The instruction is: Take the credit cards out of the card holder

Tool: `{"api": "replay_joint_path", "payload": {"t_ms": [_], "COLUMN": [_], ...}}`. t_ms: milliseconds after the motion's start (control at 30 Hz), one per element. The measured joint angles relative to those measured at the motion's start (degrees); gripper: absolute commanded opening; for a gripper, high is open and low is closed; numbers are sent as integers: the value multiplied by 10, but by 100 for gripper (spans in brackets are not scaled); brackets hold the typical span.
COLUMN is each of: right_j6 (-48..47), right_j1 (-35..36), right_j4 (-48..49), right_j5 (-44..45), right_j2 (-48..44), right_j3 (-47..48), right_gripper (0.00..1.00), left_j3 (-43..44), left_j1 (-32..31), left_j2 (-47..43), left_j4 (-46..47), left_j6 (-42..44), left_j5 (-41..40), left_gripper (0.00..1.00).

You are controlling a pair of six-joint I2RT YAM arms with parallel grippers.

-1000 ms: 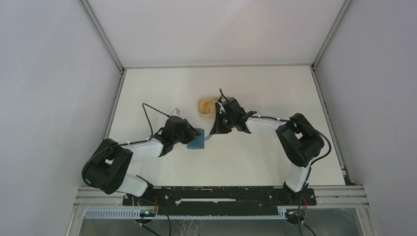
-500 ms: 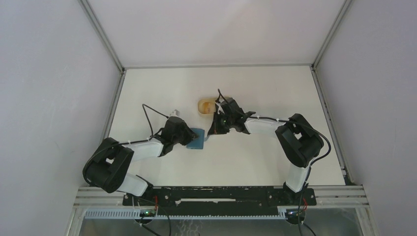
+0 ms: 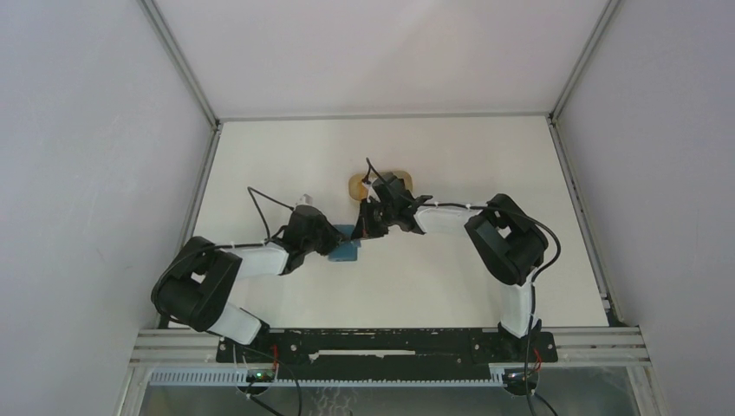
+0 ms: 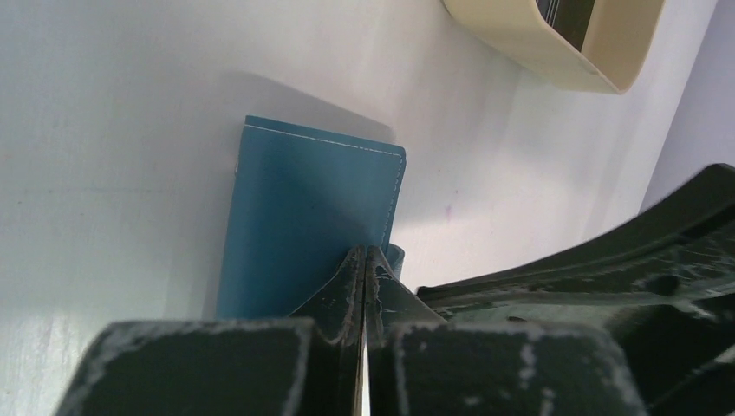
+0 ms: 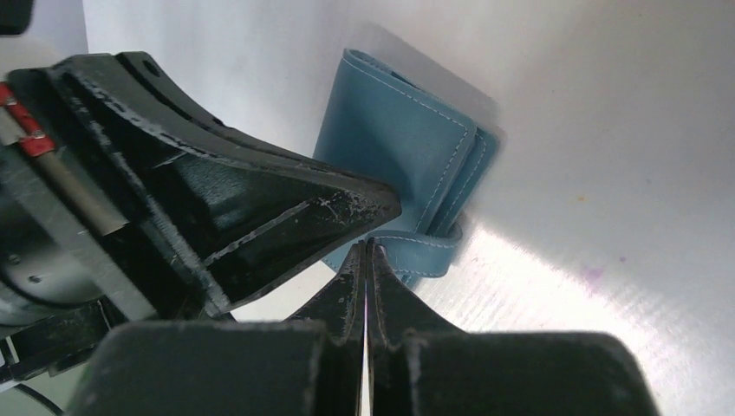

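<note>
- My left tool (image 4: 365, 260) had gone from partly apart to fully together within the last second. Its tips sat at the right side of the card holder (image 4: 303, 217), and I could not tell whether a thin flap was caught between them.
- My right tool (image 5: 367, 256) had stayed together throughout. It had swung in from just right of the holder, so its tips now met at the closure tab (image 5: 425, 245), just beside my left tool.
- The holder had barely shifted. It lay folded and flat on the surface (image 3: 451, 277), a little left of its middle, with the tray just beyond it toward the far edge.
- No credit cards showed at the holder. Something dark stood in the tray, too cropped to name.
- I judged that both tools were now placed to steady the holder and work the tab, so the opening was only beginning and any cards inside were still to be drawn.
</note>
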Motion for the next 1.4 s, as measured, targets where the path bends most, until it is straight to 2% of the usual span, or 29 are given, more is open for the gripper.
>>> {"api": "replay_joint_path", "payload": {"t_ms": [367, 700, 1067, 1233, 1400], "right_j6": [18, 17, 17, 17, 17], "right_j1": [-3, -1, -1, -1, -1], "right_j4": [18, 25, 27, 28, 28], "right_j5": [-27, -29, -31, -33, -33], "right_j2": [44, 53, 56, 57, 57], "right_j3": [16, 17, 18, 19, 19], "right_gripper": [0, 0, 0, 0, 0], "left_j3": [-19, -21, -8, 3, 7], "left_j1": [20, 52, 74, 90, 94], "left_j2": [15, 3, -68, -71, -64], "left_j4": [51, 39, -80, -124, -129], "left_j6": [-29, -30, 17, 39, 50], "left_j5": [23, 40, 16, 22, 38], "left_gripper": [0, 0, 4, 4, 3]}}
